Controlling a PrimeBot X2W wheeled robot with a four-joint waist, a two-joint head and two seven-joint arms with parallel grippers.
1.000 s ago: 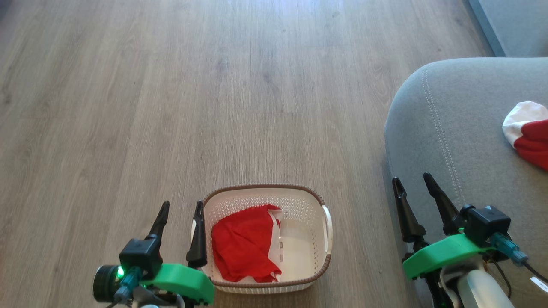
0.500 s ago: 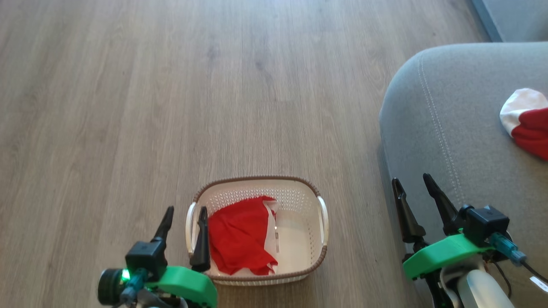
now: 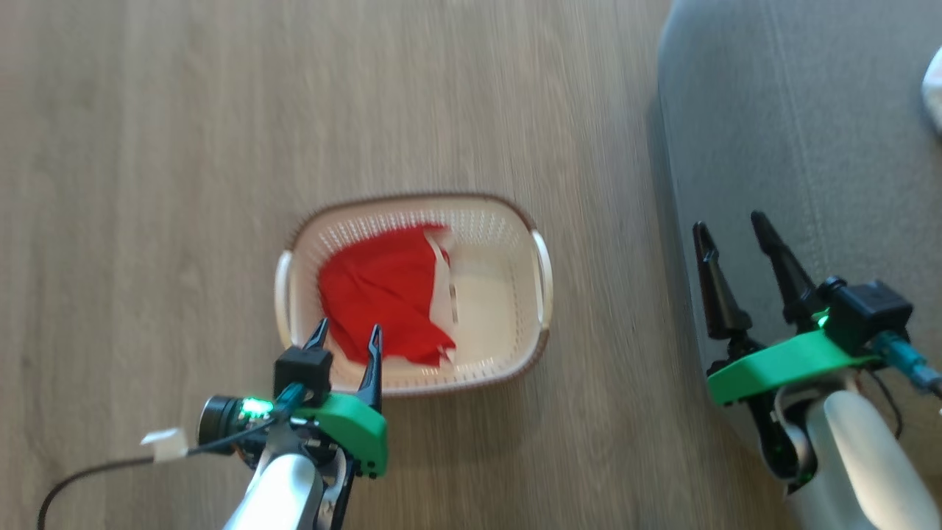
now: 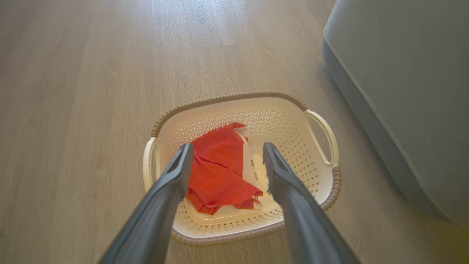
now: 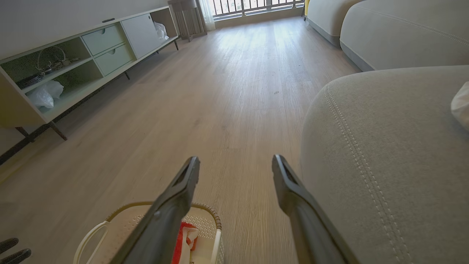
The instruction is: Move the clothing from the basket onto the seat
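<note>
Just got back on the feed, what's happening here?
The left gripper, fingers open, hovers over the near side of the basket on the floor, aimed at the red garment inside; nothing is gripped yet. The right gripper hangs open and empty by the edge of the grey seat, where a white piece of cloth lies.

Wooden floor (image 5: pixel 234 91); far left, a low cabinet (image 5: pixel 84 58) with two drawers (image 5: pixel 104 38) and white bags (image 5: pixel 45 93) on open shelves; curtain (image 5: pixel 190 14) beyond it.
</note>
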